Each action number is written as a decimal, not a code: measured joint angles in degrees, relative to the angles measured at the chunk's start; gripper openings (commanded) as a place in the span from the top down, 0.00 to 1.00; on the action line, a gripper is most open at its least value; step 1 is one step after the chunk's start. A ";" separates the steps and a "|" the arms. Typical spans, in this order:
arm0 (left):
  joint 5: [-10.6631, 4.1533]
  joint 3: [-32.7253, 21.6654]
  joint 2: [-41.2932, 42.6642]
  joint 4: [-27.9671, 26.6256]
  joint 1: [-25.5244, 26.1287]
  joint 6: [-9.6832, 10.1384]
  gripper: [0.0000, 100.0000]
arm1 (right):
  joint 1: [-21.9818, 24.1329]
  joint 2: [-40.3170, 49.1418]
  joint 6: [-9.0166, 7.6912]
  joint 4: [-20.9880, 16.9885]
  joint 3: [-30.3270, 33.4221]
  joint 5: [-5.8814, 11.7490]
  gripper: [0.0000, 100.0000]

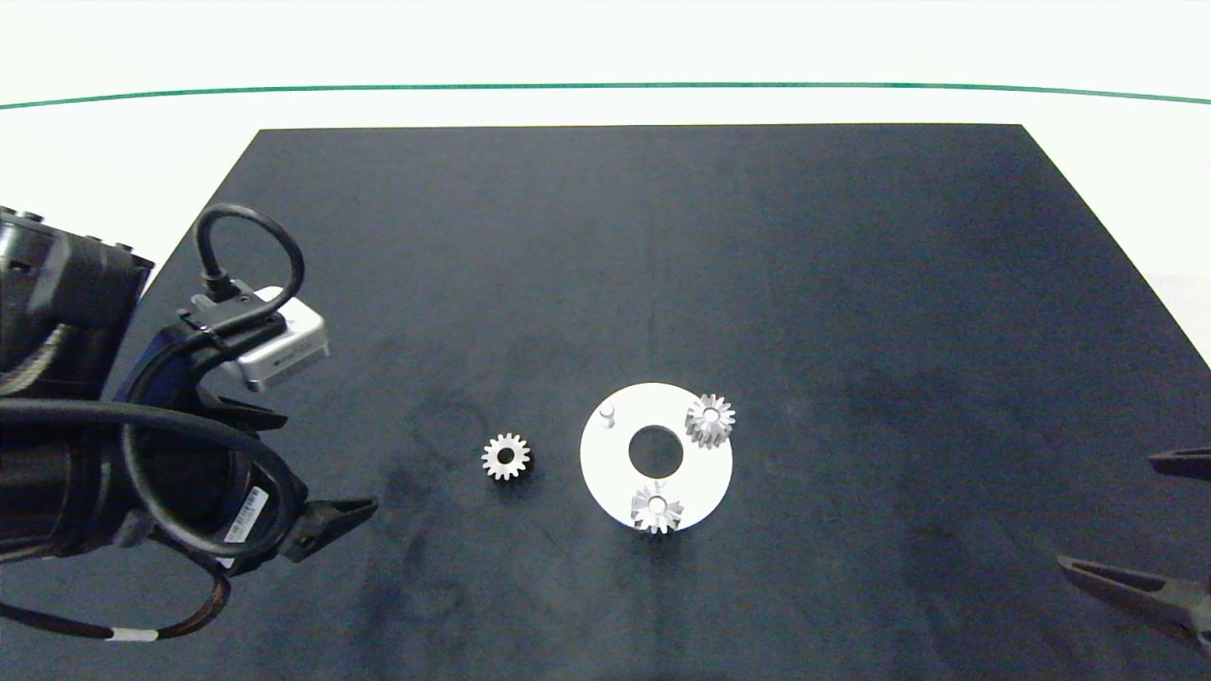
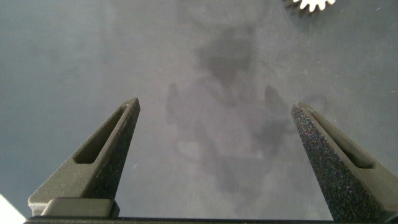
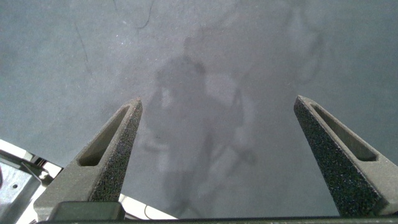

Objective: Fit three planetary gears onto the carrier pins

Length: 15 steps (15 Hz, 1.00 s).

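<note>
A white carrier disc [image 1: 605, 465] with a large centre hole lies on the black mat. Two silver planetary gears sit on carrier pins, one at the disc's far right [image 1: 710, 419] and one at its near edge [image 1: 657, 508]. One carrier pin [image 1: 607, 413] at the far left stands bare. A third gear [image 1: 506, 457] lies flat on the mat just left of the disc; its edge shows in the left wrist view [image 2: 310, 5]. My left gripper [image 1: 326, 463] [image 2: 214, 106] is open, left of that gear, holding nothing. Near the mat's right edge my right gripper [image 1: 1107, 511] [image 3: 217, 99] is open and empty.
The black mat [image 1: 662, 236] covers most of the white table. A green line [image 1: 605, 86] runs along the table's far side. The left arm's cables and wrist camera [image 1: 279, 345] bulk over the mat's left side.
</note>
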State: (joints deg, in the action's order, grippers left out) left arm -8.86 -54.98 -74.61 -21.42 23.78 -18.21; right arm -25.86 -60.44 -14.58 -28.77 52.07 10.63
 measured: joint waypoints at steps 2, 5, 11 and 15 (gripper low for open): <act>0.07 0.30 -2.40 1.16 0.30 0.38 0.00 | 0.00 0.11 -0.07 -0.09 0.16 0.02 0.00; 0.32 0.49 -4.56 2.27 0.41 0.69 0.00 | -0.05 0.16 -0.09 -0.09 0.20 0.04 0.00; 0.33 0.55 -9.18 6.68 2.76 6.23 0.00 | -0.05 -0.09 -0.07 -0.06 0.22 0.04 0.00; 0.11 0.49 -10.07 8.52 6.08 10.86 0.00 | -0.05 -0.22 0.00 -0.06 0.07 0.04 0.00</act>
State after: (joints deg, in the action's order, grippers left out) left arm -8.75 -54.49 -84.68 -12.90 29.87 -7.35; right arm -25.91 -60.66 -14.58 -28.83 52.14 10.67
